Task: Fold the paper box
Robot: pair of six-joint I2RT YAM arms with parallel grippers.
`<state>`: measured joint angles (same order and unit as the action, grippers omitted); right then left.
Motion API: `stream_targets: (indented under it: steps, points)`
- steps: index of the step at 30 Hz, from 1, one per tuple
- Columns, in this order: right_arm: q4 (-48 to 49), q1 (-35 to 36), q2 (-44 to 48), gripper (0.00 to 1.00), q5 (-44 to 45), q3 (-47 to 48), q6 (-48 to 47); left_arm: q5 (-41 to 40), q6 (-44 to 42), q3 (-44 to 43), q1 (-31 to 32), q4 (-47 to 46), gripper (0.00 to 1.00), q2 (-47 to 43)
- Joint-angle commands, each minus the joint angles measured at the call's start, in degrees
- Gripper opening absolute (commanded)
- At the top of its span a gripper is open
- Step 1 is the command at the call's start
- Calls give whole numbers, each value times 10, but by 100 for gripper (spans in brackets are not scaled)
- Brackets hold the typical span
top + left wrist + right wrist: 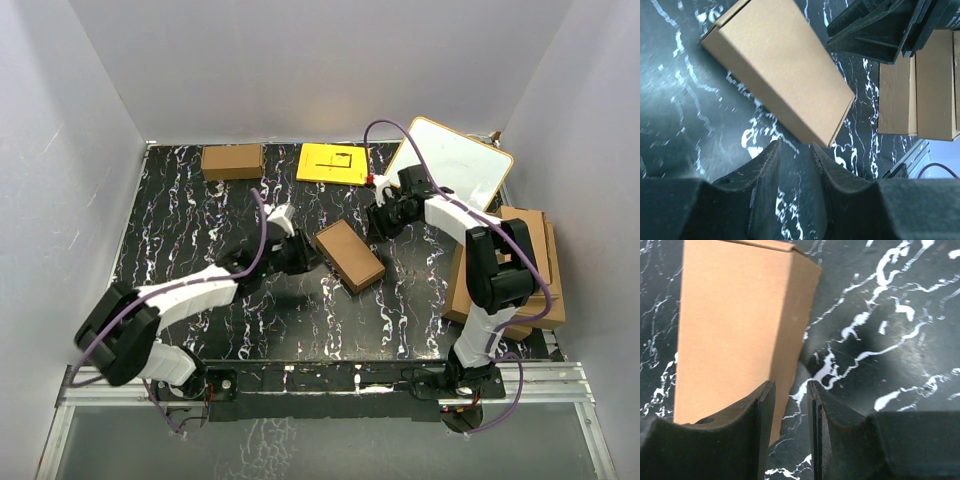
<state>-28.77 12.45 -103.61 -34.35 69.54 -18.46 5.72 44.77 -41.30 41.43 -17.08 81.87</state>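
The paper box (349, 255) lies closed and flat on the black marbled table, turned diagonally between the two arms. My left gripper (308, 251) sits just off its left end; in the left wrist view the box (780, 65) lies ahead of the open left gripper (795, 145), and only table shows between the fingers. My right gripper (374, 230) hovers at the box's upper right end. In the right wrist view the box (735, 330) lies below and left of the right gripper (790, 385), whose jaws stand slightly apart and hold nothing.
A smaller brown carton (232, 161) and a yellow sheet (333, 163) lie at the back of the table. A white board (455, 165) leans at the back right. A pile of larger cardboard sheets (530, 270) fills the right side, and the cardboard pile (920, 90) also shows in the left wrist view.
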Motion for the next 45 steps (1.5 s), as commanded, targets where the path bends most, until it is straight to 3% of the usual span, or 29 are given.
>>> stream_targets:
  steps: [1,9,12,15,17,18,20,26,29,32,39,45]
  points:
    - [-13,17,-4,36,-79,-2,-32,-35,8,69,-2,19,31,-104]
    - [-46,73,60,37,-202,-23,-103,-46,-1,107,-8,78,44,-269]
    - [-60,70,113,41,-148,2,-128,-43,-20,90,-10,110,55,-326]
    - [-56,40,190,53,-105,36,-152,-55,-59,61,-13,137,77,-375]
    - [-64,6,227,69,-105,74,-162,-83,-94,29,-15,161,94,-399]
    - [-69,-11,242,81,-109,96,-166,-95,-115,11,-17,164,97,-406]
    - [-75,-38,268,100,-117,137,-160,-117,-152,-42,-20,175,97,-402]
    - [-36,-89,305,100,-129,254,43,-109,-216,-277,-24,280,97,-277]
    - [-36,-92,302,100,-92,318,137,-102,-234,-395,-25,350,97,-214]
    - [-49,-112,298,100,-95,382,171,-98,-246,-482,-25,402,97,-170]
    - [-46,-171,306,100,-63,431,296,-93,-254,-558,-25,454,97,-151]
    - [-58,-184,307,100,-50,430,303,-101,-249,-550,-25,461,97,-161]
